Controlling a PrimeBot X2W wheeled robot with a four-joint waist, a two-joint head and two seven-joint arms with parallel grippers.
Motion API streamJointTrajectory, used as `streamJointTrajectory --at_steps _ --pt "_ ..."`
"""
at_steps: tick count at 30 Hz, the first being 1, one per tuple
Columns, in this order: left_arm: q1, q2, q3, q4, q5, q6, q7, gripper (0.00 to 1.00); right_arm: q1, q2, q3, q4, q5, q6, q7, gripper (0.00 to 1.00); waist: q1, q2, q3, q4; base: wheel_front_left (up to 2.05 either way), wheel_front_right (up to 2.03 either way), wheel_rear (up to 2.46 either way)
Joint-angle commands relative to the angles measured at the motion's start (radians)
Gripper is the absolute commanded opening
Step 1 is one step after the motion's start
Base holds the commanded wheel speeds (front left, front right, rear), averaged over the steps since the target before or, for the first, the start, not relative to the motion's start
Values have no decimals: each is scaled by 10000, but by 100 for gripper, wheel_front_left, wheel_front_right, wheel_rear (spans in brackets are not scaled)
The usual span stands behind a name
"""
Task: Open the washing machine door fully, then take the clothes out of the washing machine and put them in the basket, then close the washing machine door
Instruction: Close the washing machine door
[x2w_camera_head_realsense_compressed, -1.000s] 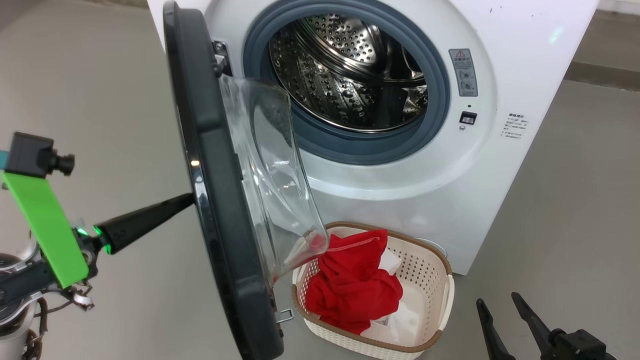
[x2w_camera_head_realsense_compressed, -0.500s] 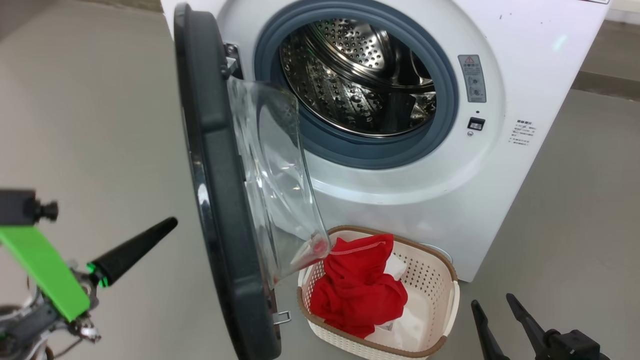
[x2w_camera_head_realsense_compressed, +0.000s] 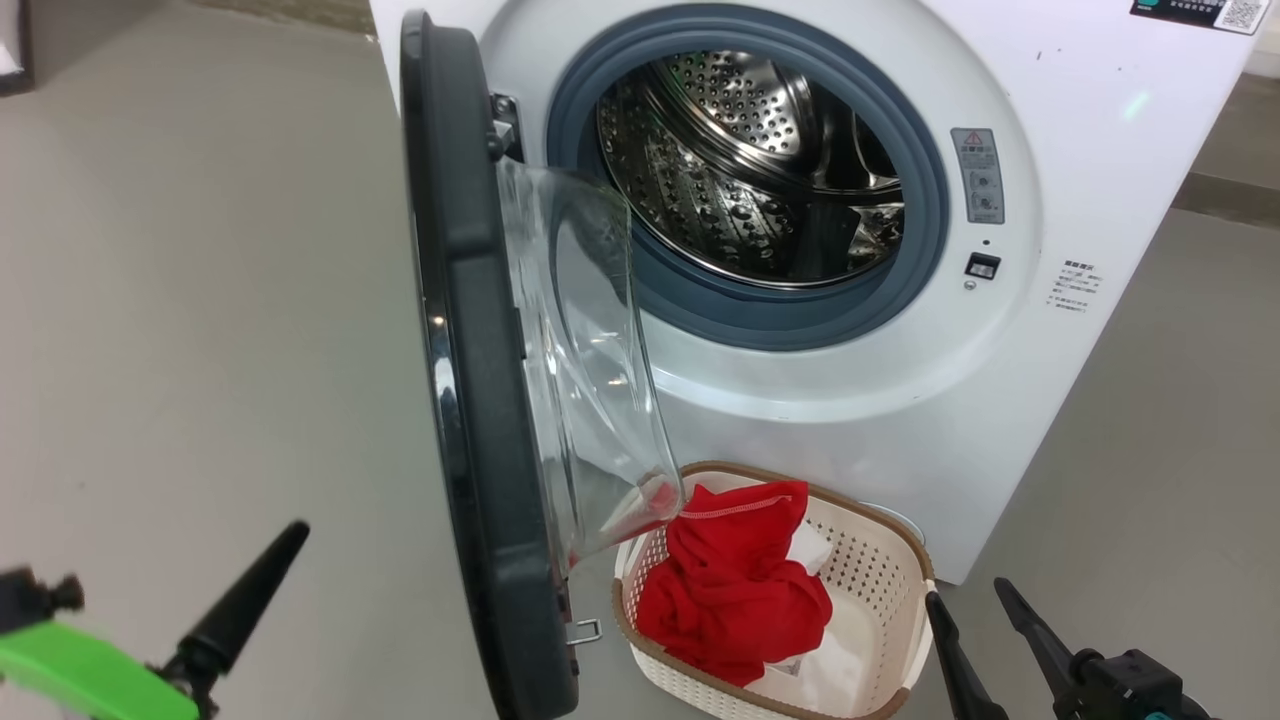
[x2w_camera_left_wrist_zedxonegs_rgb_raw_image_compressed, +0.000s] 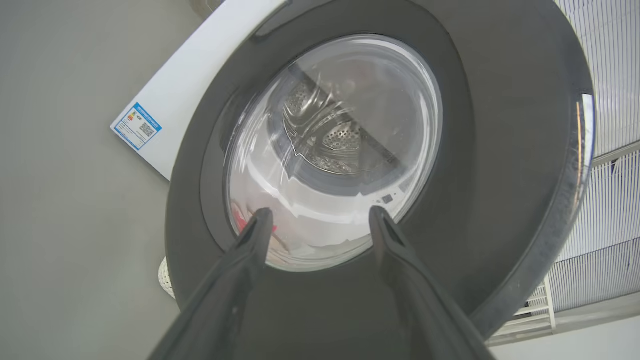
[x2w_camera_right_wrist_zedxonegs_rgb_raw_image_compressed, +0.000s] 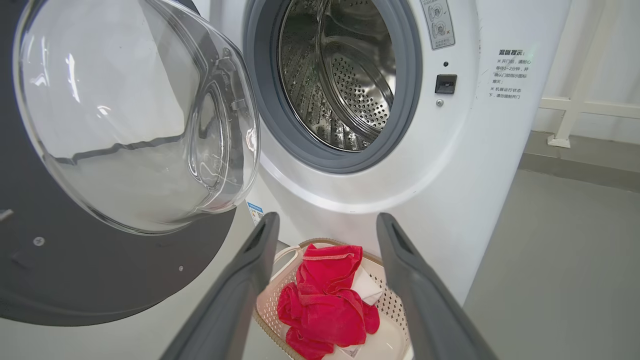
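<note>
The washing machine (x2w_camera_head_realsense_compressed: 1100, 120) stands with its steel drum (x2w_camera_head_realsense_compressed: 750, 160) bare. The washing machine door (x2w_camera_head_realsense_compressed: 470, 350) juts out about square to the front, its glass bowl (x2w_camera_head_realsense_compressed: 590, 360) facing the basket. The red clothes (x2w_camera_head_realsense_compressed: 730, 590) lie in the cream basket (x2w_camera_head_realsense_compressed: 880, 560) on the floor below the opening. My left gripper (x2w_camera_left_wrist_zedxonegs_rgb_raw_image_compressed: 320, 214) is open, its fingers pointed at the door's outer face and apart from it; one finger (x2w_camera_head_realsense_compressed: 245, 600) shows low on the left. My right gripper (x2w_camera_head_realsense_compressed: 965, 592) is open and holds nothing, just right of the basket, with the clothes (x2w_camera_right_wrist_zedxonegs_rgb_raw_image_compressed: 325, 305) beyond its fingers.
Grey floor lies all round. The door's metal latch hook (x2w_camera_head_realsense_compressed: 585, 632) sticks out near the basket's left corner. A white rail (x2w_camera_right_wrist_zedxonegs_rgb_raw_image_compressed: 575, 107) runs along the wall right of the machine. A blue sticker (x2w_camera_left_wrist_zedxonegs_rgb_raw_image_compressed: 137, 126) marks the machine's side.
My left gripper has opened and dropped back down-left, off the door's outer rim it was touching. The camera has shifted, sliding the machine rightward in the picture. The right gripper stays open.
</note>
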Motion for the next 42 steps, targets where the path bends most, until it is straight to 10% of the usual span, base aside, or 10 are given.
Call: streamJointTrajectory --at_steps 1,29,42 --pt "-52 248 377 -69 231 -69 -416 100 -440 -85 279 -179 126 4 -63 100 0 0 -16 54 0 0 0" --pt "956 153 -1956 2596 2658 -69 -6363 100 -693 -75 402 -24 325 4 -63 100 0 0 -51 0 0 0 0" --pt "1144 -1636 920 1909 9765 -69 -6450 100 -756 -74 222 -93 299 4 -63 100 0 0 -7 -17 0 0 0"
